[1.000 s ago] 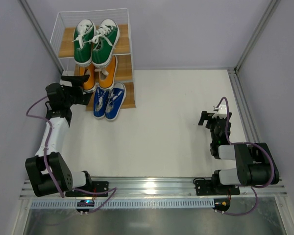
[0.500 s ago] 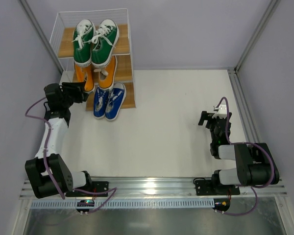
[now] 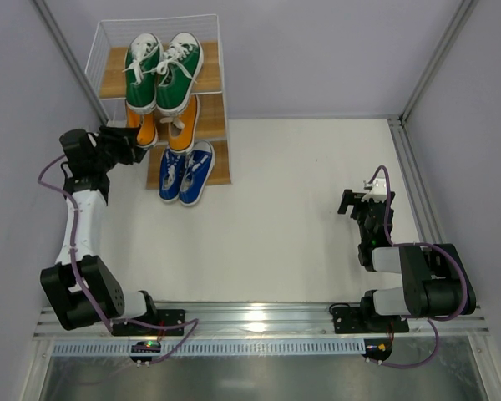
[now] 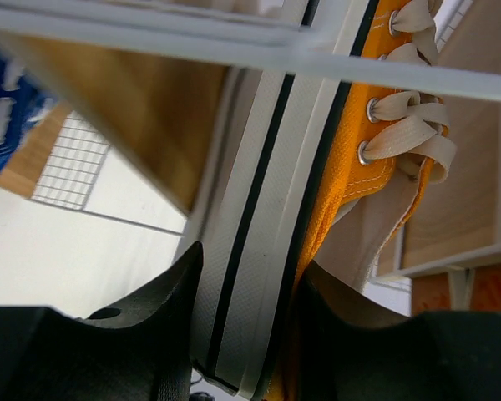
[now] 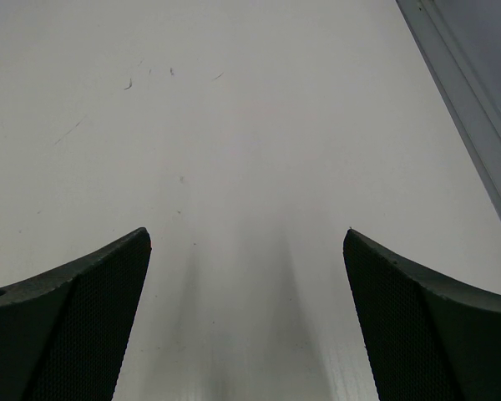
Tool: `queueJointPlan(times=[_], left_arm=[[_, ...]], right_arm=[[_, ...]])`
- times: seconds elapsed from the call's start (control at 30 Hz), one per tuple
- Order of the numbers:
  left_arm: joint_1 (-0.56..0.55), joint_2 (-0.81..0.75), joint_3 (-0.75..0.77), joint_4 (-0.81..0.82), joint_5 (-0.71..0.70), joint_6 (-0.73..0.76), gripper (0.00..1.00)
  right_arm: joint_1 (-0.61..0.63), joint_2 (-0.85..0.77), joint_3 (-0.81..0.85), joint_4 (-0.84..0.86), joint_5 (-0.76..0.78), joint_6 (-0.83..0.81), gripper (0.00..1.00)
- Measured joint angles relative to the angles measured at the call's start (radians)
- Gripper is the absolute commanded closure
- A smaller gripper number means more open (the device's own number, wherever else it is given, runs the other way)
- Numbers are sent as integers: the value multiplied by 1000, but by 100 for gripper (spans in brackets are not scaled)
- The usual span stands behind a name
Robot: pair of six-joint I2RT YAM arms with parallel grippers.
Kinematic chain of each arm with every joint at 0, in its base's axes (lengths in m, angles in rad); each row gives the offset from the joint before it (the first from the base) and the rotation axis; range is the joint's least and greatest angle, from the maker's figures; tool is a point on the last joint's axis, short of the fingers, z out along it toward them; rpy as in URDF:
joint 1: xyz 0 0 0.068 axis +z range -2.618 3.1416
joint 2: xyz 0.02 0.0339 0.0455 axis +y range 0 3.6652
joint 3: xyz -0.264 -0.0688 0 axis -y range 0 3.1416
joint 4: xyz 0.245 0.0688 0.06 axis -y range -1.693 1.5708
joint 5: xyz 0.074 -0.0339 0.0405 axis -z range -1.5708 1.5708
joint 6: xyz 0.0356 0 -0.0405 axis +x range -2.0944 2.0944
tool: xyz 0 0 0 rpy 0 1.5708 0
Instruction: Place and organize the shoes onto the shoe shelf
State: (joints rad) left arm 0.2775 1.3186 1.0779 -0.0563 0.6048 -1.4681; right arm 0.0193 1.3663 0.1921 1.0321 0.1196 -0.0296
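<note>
At the far left corner of the table [image 3: 284, 209], we count one shoe shelf [image 3: 110, 79] with three stepped tiers and six shoes on it, one pair per tier. The green pair [image 3: 162, 71] is on top, the orange pair [image 3: 181, 125] in the middle, and the blue pair [image 3: 186, 174] on the lowest board. Two grippers are in view.

Surface: matte white tabletop, with a few faint scuffs in the right wrist view. Pale grey-lilac walls [image 3: 317, 50] close it in. Aluminium posts [image 3: 434, 58] run up at the far corners, and a metal rail [image 3: 259, 316] runs along the near edge.

Shelf: light brown boards, thin white wire frame. Shoes: low canvas, white laces. Close up, the left orange shoe [image 4: 342, 167] shows a white rubber sole band with a black stripe, and cream laces through metal eyelets.

The left gripper [image 3: 123, 144] reaches in from the shelf's left side. Its fingers [image 4: 163, 309] are clamped on the side wall of the left orange shoe, one against the sole band, the other on the canvas side. The right gripper [image 3: 356, 203] sits low over bare table, well apart from the shelf, jaws wide apart, holding nothing.
</note>
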Motion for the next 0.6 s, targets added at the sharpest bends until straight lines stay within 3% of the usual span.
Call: queueJointPlan(times=[0.23, 0.6], left_arm=[[-1, 114, 150, 35, 156, 36, 100], [0, 122, 180, -203, 121, 191, 100]], right_arm=[[0, 0, 0, 0, 0, 0, 3], [0, 0, 0, 0, 0, 0, 3]])
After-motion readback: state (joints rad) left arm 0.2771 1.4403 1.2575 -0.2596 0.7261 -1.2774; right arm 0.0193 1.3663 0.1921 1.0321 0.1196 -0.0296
